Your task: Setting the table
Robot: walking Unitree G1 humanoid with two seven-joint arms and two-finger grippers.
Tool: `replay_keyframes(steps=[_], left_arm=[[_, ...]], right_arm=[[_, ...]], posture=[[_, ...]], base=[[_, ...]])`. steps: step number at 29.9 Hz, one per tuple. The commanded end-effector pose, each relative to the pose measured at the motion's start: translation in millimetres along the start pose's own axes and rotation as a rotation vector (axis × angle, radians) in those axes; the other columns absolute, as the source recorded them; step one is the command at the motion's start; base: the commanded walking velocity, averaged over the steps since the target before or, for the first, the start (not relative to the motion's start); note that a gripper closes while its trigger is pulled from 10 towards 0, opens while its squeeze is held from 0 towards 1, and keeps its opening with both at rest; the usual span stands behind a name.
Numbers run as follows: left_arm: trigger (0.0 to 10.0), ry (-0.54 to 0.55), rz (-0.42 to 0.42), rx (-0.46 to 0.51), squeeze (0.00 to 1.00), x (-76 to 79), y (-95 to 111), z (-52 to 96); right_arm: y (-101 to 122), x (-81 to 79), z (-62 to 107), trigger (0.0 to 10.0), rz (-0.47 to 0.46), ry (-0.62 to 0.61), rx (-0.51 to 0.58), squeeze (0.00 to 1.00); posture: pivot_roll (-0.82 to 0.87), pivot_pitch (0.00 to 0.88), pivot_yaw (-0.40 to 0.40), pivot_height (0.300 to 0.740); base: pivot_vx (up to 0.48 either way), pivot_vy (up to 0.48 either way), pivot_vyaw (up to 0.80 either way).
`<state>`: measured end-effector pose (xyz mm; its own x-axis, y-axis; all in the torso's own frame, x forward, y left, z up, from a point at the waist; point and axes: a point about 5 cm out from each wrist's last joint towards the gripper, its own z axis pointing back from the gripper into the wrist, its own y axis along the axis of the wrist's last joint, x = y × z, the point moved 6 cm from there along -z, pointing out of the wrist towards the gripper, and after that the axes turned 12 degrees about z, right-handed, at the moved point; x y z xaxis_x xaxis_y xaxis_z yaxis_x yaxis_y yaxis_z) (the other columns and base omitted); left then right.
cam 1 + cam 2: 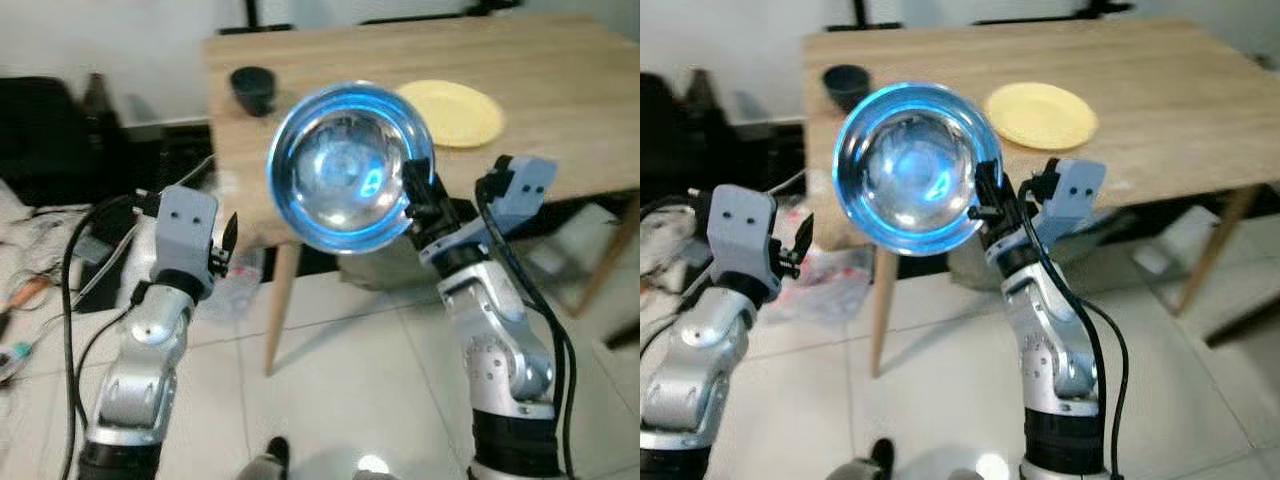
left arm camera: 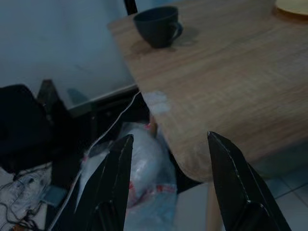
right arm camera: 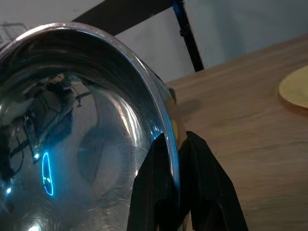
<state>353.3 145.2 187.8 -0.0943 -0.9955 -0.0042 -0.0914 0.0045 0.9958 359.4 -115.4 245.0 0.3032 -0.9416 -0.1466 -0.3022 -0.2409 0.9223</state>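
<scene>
The right pincer (image 1: 418, 203) is gripping the steel bowl (image 1: 345, 165) by its rim, carrying it toward the worktop (image 1: 560, 110) ahead, while the left pincer (image 2: 168, 187) is hovering apart, empty.

Wooden table (image 1: 560, 60) on white tiled floor (image 1: 340, 380), pale wall (image 1: 100, 35) behind

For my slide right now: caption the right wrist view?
Right gripper pinching a steel bowl's rim above the wooden table.

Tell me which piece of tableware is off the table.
The steel bowl: the right gripper pinches its rim and holds it up in the air. The yellow plate and dark cup sit on the table.
</scene>
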Motion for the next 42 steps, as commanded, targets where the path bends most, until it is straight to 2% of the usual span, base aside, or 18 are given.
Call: replay_keyframes(steps=[1, 4, 17, 36, 42], left_arm=[[10.0, 0.030, -0.028, -0.031, 0.00, -6.4, -8, 0.1], [10.0, 0.047, -0.036, -0.027, 0.00, -8.8, -8, -1.8], [10.0, 0.041, -0.045, -0.024, 0.00, -5.7, -8, -4.0], [10.0, 0.041, -0.045, -0.026, 0.00, -4.8, -9, -3.9], [10.0, 0.038, -0.038, -0.025, 0.00, -4.1, -8, -3.5]], right_arm=[[5, 2.3, -0.9, 10.0, -0.021, -0.010, 0.025, 0.00], [5, 3.5, -2.4, 10.0, -0.030, -0.022, 0.028, 0.00], [3, 13.7, -2.1, 10.0, -0.020, -0.064, 0.021, 0.00], [1, 15.5, -0.6, 10.0, -0.018, -0.059, 0.017, 0.00], [0, 14.8, 0.3, 10.0, -0.017, -0.042, 0.010, 0.00]], posture=[[-0.07, 0.031, 0.046, 0.740], [-0.07, 0.031, 0.046, 0.740], [-0.07, 0.025, 0.045, 0.740], [-0.07, 0.035, 0.049, 0.740], [-0.07, 0.039, 0.049, 0.740]], base=[[0.000, 0.000, 0.50], [0.125, 0.000, 0.00], [0.480, 0.000, 0.00], [0.480, 0.000, 0.00], [0.109, 0.000, 0.00]])
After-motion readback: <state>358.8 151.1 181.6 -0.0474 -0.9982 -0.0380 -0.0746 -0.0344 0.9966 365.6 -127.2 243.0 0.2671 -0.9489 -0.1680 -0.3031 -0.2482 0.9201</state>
